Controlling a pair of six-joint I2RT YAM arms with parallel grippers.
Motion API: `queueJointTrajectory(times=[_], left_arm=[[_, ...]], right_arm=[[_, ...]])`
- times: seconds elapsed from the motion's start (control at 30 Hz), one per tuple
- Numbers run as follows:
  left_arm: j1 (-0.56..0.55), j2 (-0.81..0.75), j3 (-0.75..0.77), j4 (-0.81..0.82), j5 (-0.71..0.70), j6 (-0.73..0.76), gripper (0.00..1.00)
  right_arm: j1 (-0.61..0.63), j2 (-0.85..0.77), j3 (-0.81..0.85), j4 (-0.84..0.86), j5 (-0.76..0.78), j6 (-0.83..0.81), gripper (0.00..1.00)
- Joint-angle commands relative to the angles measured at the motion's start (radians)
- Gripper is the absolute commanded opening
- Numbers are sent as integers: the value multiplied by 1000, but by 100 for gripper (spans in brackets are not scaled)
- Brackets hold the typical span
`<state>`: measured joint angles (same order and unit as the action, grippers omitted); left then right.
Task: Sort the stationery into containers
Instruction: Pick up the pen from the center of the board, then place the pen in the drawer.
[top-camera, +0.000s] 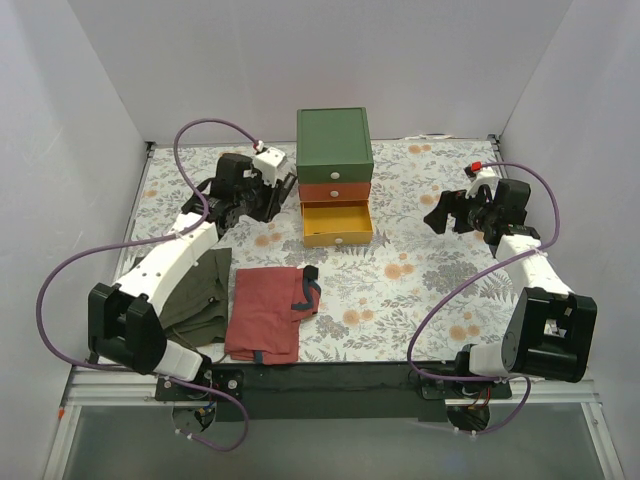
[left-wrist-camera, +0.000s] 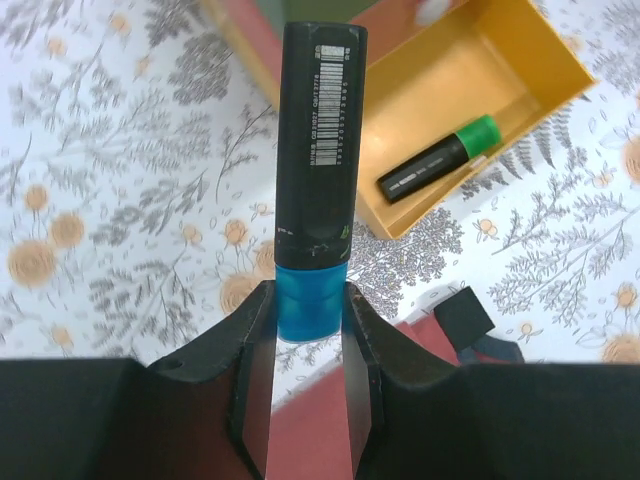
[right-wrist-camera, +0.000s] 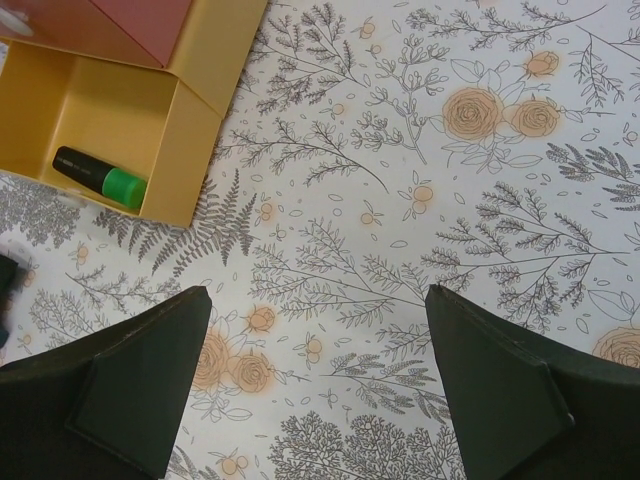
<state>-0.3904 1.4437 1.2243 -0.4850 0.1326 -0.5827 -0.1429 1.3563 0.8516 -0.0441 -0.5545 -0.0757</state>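
Note:
My left gripper (left-wrist-camera: 308, 300) is shut on the blue cap of a short thick black marker (left-wrist-camera: 318, 150), which sticks out straight ahead of the fingers. In the top view this gripper (top-camera: 262, 190) hangs left of the green chest (top-camera: 334, 140). The chest's red-orange drawer (top-camera: 336, 191) is closed. Its yellow drawer (top-camera: 337, 222) is pulled out, and a green-capped black marker (left-wrist-camera: 440, 160) lies inside it (right-wrist-camera: 98, 177). My right gripper (top-camera: 440, 215) hovers to the right of the chest, open, with only flowered tablecloth between its fingers (right-wrist-camera: 318, 290).
A red folded cloth (top-camera: 265, 312) and an olive folded cloth (top-camera: 200, 290) lie near the front left, beside the left arm. White walls close the table on three sides.

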Motion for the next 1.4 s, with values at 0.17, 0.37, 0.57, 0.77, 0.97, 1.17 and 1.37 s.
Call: queueJointTrajectory(times=[0.17,0.37,0.57,0.77,0.97,1.17,1.37], left_arm=[[-27,0,-29,106,306,573,4],[-80,104,23,155,335,795,5],[-142,219,72,158,317,863,5],[-157,305,106,215,266,859,3],[-179,325,90,309,168,834,35],[-183,262,38,370,147,784,49],[-163,101,-23,479,29,415,37]], right_arm=[[-6,-32,1,35,-12,-16,98],[-6,-46,-20,35,-7,-21,98],[-6,-60,-32,35,-8,-24,98],[-7,-79,-42,32,-1,-29,98],[-9,-88,-63,30,-10,-26,98],[-9,-80,-54,29,-45,-27,98],[139,-89,9,-56,-156,-284,92]])
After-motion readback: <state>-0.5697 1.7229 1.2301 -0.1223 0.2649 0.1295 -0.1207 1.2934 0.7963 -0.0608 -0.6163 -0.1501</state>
